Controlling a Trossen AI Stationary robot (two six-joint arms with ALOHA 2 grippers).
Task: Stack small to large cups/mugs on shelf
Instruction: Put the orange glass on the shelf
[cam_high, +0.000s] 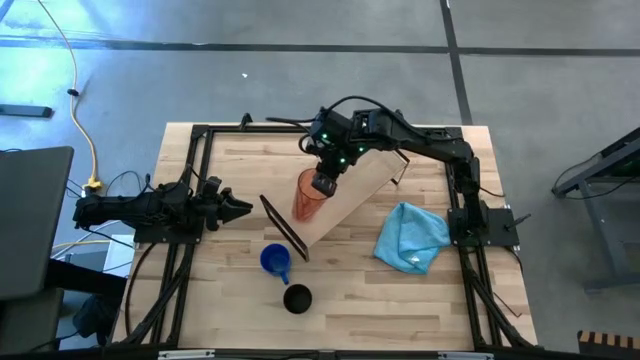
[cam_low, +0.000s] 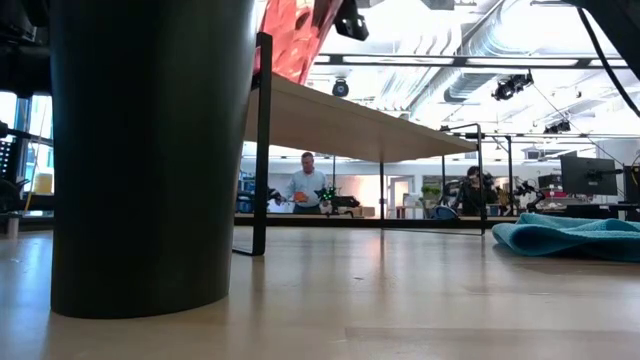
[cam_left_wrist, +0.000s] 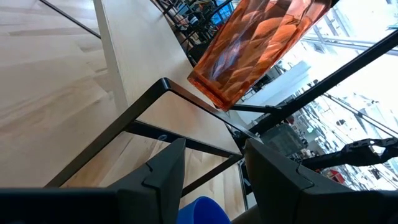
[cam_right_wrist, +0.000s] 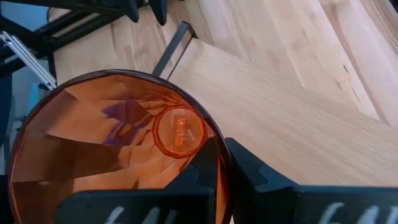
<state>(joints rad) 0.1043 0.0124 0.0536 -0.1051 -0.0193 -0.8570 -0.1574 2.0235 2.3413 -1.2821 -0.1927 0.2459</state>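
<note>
A translucent orange-red tumbler (cam_high: 304, 196) hangs tilted over the left end of the shelf (cam_high: 352, 196), a light wooden board lying slantwise on the table with a black bracket (cam_high: 283, 228) at that end. My right gripper (cam_high: 322, 185) is shut on the tumbler. The blue mug (cam_high: 276, 260) and the black cup (cam_high: 297, 298) stand on the table nearer the front edge. My left gripper (cam_high: 245, 208) waits open at the table's left, pointing level toward the shelf; between its fingers (cam_left_wrist: 165, 171) I see the bracket, the tumbler (cam_left_wrist: 255, 50) and the blue mug (cam_left_wrist: 202, 211). My right gripper holds the tumbler by its rim (cam_right_wrist: 221, 155), one finger (cam_right_wrist: 199, 177) inside the cup and one (cam_right_wrist: 255, 177) outside the wall. The fingers come slanting down from above and from the table's far right. The tumbler hangs tilted below them, base (cam_left_wrist: 214, 93) lowest, just above the shelf's top.
A light blue cloth (cam_high: 412, 237) lies crumpled on the table right of the shelf. The black cup (cam_low: 150, 150) fills the left of the low view. Black rails (cam_high: 200, 180) frame the tabletop. People (cam_low: 304, 185) are in the room beyond.
</note>
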